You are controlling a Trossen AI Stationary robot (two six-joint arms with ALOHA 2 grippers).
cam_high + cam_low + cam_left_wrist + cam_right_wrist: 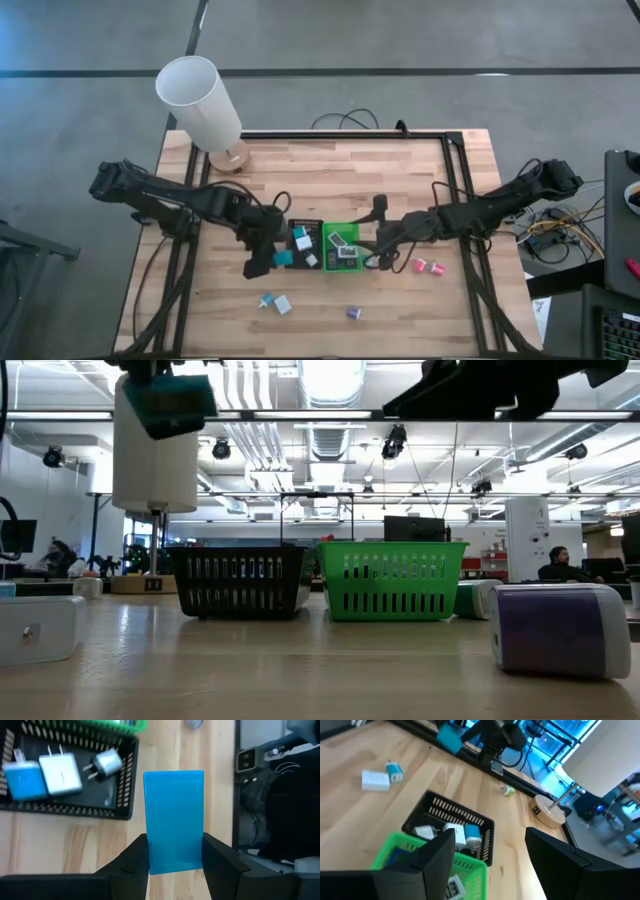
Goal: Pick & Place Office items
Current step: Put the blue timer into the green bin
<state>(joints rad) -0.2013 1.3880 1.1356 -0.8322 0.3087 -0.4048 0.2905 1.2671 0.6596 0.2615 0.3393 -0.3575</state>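
Teal block point(173, 820) clamped in left end effector point(174, 854), raised above table point(340, 165) just near-left of black tray point(300, 228). Carry right and far over tray centre, lower, then release; avoid rim. Right end effector point(490, 852) empty, parted, over green tray point(352, 236).

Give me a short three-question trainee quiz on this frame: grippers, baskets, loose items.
1. True or false: the left gripper is shut on the teal block.
2. Which basket lies under the right gripper? A) black basket B) green basket
3. Fill in: the two pink pieces lie on the table, on the ____ arm's side of the baskets.

Key: 1 true; 2 B; 3 right.
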